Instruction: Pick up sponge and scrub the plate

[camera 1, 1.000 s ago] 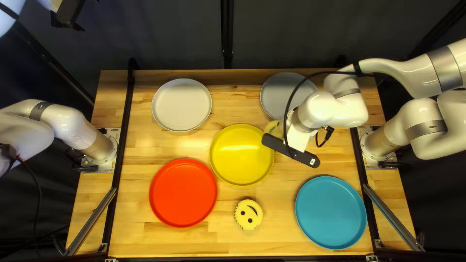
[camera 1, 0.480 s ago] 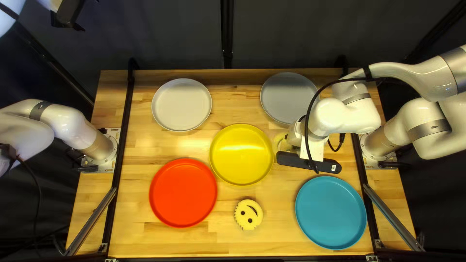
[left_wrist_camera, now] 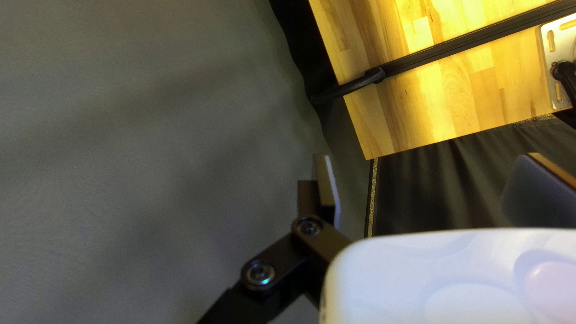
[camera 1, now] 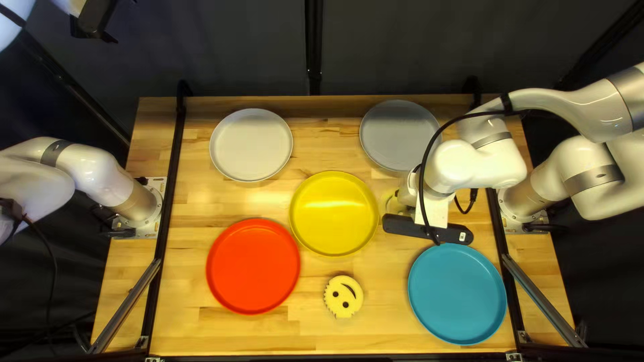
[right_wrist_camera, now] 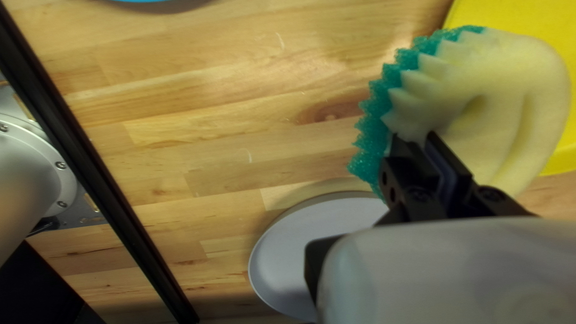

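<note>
R hand (camera 1: 407, 190) gripping sponge (right_wrist_camera: 522, 72) rn
Sponge's just beside yellow plate (camera 1: 334, 213). 2nd sponge (camera 1: 343, 297) on desk (camera 1: 201, 335) near red plate (camera 1: 253, 266). L hand (camera 1: 94, 20) spread wide.

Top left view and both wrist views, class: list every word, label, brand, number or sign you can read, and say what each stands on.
No words, brands or numbers can be read in any view.
Small white label on the black bar: too small to read.
Smiley face on the loose yellow sponge: a picture, no letters.
</note>
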Motion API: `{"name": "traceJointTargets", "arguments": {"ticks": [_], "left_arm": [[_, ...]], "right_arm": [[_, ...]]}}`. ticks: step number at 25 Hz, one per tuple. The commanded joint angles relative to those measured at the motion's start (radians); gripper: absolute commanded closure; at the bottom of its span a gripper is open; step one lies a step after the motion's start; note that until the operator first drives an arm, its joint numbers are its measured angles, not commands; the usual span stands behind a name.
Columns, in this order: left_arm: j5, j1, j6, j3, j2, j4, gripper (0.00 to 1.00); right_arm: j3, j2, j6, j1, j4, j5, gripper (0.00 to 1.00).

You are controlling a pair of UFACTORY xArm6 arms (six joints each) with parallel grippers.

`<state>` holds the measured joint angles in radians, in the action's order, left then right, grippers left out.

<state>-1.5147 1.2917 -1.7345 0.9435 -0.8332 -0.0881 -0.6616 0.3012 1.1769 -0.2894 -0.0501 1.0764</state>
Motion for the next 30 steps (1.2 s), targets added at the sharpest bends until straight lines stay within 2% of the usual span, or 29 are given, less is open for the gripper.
{"name": "traceJointTargets", "arguments": {"ticks": [1, 5, 10, 21, 24, 30], "left_arm": [[0.000, 0.000, 0.000, 0.000, 0.000, 0.000, 0.00], [0.000, 0.000, 0.000, 0.000, 0.000, 0.000, 0.00], [0.000, 0.000, 0.000, 0.000, 0.000, 0.000, 0.00], [0.000, 0.000, 0.000, 0.000, 0.000, 0.000, 0.00], [0.000, 0.000, 0.000, 0.000, 0.000, 0.000, 0.00], [0.000, 0.000, 0.000, 0.000, 0.000, 0.000, 0.00]], "right_arm": [[-0.018, -0.039, -0.031, -0.071, 0.038, 0.028, 1.00], [0.005, -0.046, -0.098, -0.140, 0.072, 0.023, 1.00], [0.053, -0.042, -0.150, -0.185, 0.098, -0.020, 1.00], [0.052, -0.033, -0.167, -0.194, 0.088, -0.008, 1.00], [0.045, -0.056, -0.212, -0.197, 0.081, -0.008, 1.00], [0.076, -0.011, -0.360, -0.240, 0.107, 0.004, 1.00]]}}
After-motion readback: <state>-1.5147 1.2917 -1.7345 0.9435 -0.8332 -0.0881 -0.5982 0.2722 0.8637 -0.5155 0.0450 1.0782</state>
